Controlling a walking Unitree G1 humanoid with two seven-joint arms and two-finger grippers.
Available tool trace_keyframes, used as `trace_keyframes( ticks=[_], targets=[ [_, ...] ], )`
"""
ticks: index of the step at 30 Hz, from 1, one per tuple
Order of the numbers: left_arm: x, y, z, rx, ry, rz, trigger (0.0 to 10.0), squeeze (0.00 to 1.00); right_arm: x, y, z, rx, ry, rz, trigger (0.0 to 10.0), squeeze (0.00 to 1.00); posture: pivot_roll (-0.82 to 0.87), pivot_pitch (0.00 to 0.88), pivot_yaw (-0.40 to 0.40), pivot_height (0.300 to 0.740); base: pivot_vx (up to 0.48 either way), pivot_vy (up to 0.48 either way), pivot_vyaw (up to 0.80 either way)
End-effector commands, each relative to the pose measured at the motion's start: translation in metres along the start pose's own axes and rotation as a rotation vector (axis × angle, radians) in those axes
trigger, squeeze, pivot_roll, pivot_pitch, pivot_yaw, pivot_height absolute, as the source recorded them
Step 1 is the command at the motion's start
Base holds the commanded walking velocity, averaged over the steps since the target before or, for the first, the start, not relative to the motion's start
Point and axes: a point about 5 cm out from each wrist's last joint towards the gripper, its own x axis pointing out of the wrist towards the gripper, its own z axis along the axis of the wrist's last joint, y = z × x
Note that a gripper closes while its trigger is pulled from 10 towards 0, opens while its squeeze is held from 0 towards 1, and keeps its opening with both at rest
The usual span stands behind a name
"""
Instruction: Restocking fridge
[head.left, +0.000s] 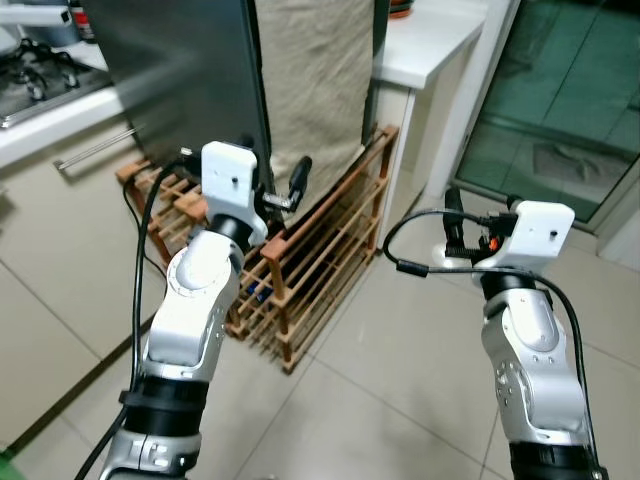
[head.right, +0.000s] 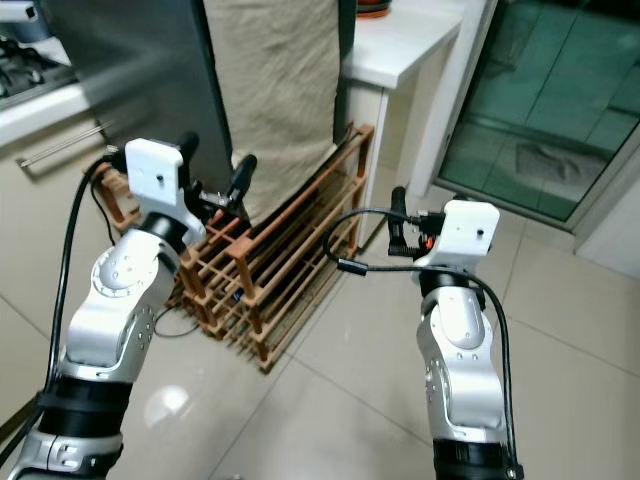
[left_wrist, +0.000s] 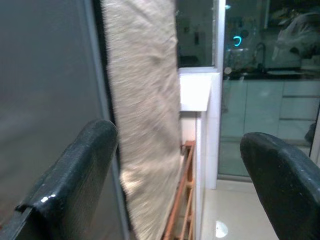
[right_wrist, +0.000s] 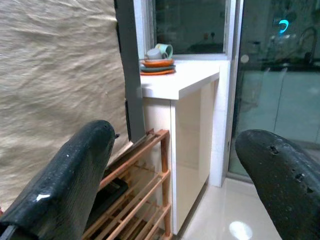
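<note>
The fridge (head.left: 180, 80) is a tall dark grey body at the upper left, its door shut. A beige cloth (head.left: 310, 80) hangs right beside it. My left gripper (head.left: 272, 165) is raised in front of the fridge's edge and the cloth, above a wooden rack (head.left: 310, 260). Its fingers (left_wrist: 75, 175) are open with nothing between them. My right gripper (right_wrist: 175, 165) is held up further right, over the tiled floor, pointing toward the rack and a white counter (right_wrist: 180, 82). It is open and empty too.
A stack of orange plates and cups (right_wrist: 157, 62) sits on the white counter. A glass sliding door (head.left: 560, 100) stands at the right. A stove top (head.left: 40, 80) and a drawer handle (head.left: 95, 150) are at the left. Pale tiled floor (head.left: 400, 400) lies ahead.
</note>
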Motion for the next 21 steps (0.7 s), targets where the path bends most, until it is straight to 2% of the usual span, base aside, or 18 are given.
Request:
trace_keyframes(
  ticks=[1,9,13,17,21],
  targets=[
    [0.0,0.009,-0.006,-0.008,0.038,0.037,10.0,0.0,0.004,0.0,-0.002,0.008,0.002,0.009,10.0,0.0,-0.09,0.0,0.041,0.74,0.244,0.412,0.0],
    [-0.002,0.002,-0.012,-0.05,0.046,0.021,10.0,0.0,0.008,-0.002,-0.002,-0.007,-0.002,0.023,10.0,0.0,-0.09,0.0,0.023,0.74,0.29,0.38,0.0],
    [-0.001,-0.003,-0.015,-0.014,0.058,0.008,10.0,0.0,0.009,-0.004,-0.007,-0.009,0.024,0.026,10.0,0.0,-0.09,0.0,0.015,0.74,0.332,0.339,-0.41],
    [0.001,-0.004,-0.015,0.044,0.06,0.029,10.0,0.0,0.008,-0.008,-0.011,-0.03,0.038,0.018,10.0,0.0,-0.09,0.0,0.013,0.74,0.0,0.0,-0.71],
    [0.003,-0.004,-0.015,0.034,0.05,0.042,10.0,0.0,0.008,-0.009,-0.012,-0.033,0.034,0.017,10.0,0.0,-0.1,0.0,0.015,0.74,0.0,0.0,-0.19]
  ],
)
